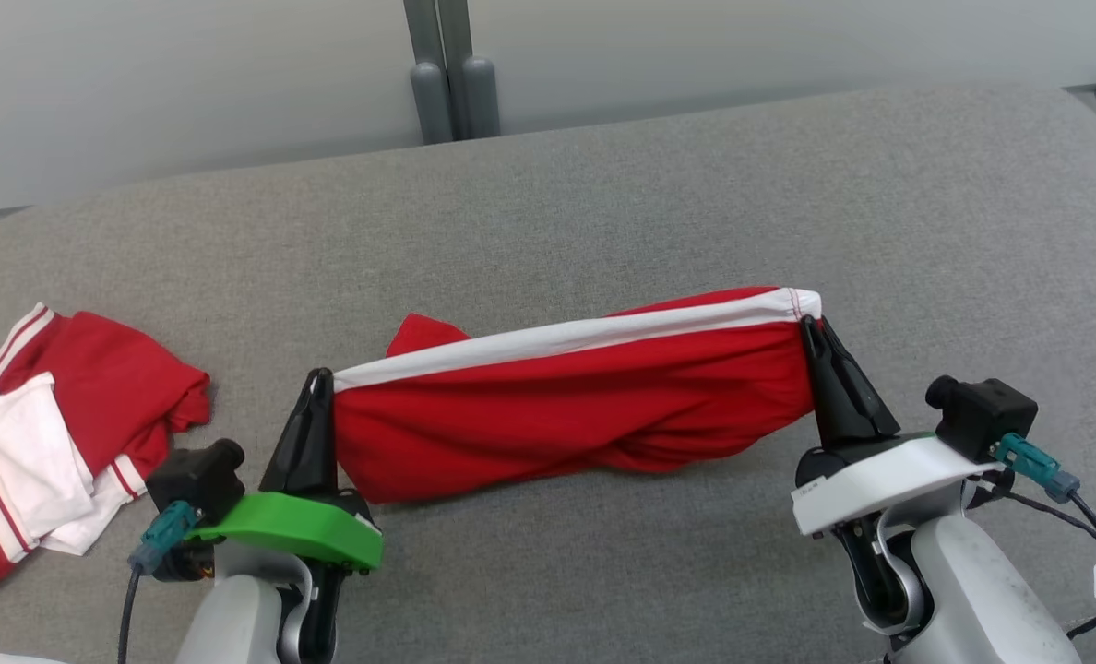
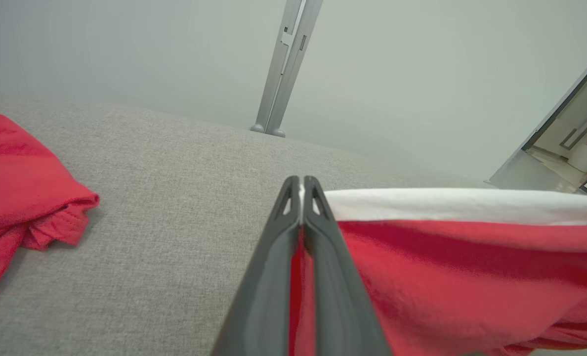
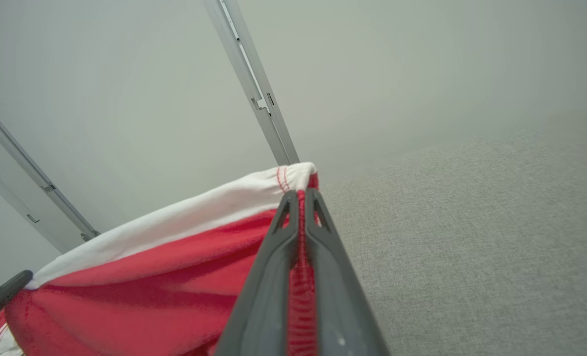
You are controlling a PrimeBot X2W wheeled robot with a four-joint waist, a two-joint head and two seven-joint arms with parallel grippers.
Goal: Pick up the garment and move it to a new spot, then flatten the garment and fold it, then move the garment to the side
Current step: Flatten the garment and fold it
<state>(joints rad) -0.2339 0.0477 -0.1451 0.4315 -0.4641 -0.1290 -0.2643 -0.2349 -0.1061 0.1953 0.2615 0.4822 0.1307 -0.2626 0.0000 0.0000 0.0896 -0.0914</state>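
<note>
A red garment [image 1: 566,415] with a white band along its upper edge is stretched between my two grippers above the grey cushioned surface [image 1: 603,194]. My left gripper [image 1: 319,380] is shut on the garment's left corner; the left wrist view shows the white band pinched between its fingers [image 2: 273,257] at the gripper's tip [image 2: 302,182]. My right gripper [image 1: 808,325] is shut on the right corner, just under the white band [image 3: 214,207], with red fabric squeezed between its fingers [image 3: 266,277] at the tip [image 3: 301,195]. The lower part of the garment [image 2: 461,277] sags in folds onto the surface.
A second red and white garment [image 1: 50,433] lies crumpled at the left edge of the surface, also seen as a red heap [image 2: 17,173] in the left wrist view. A grey metal post [image 1: 446,74] stands against the pale wall behind. Bare grey fabric [image 3: 471,222] extends to the right.
</note>
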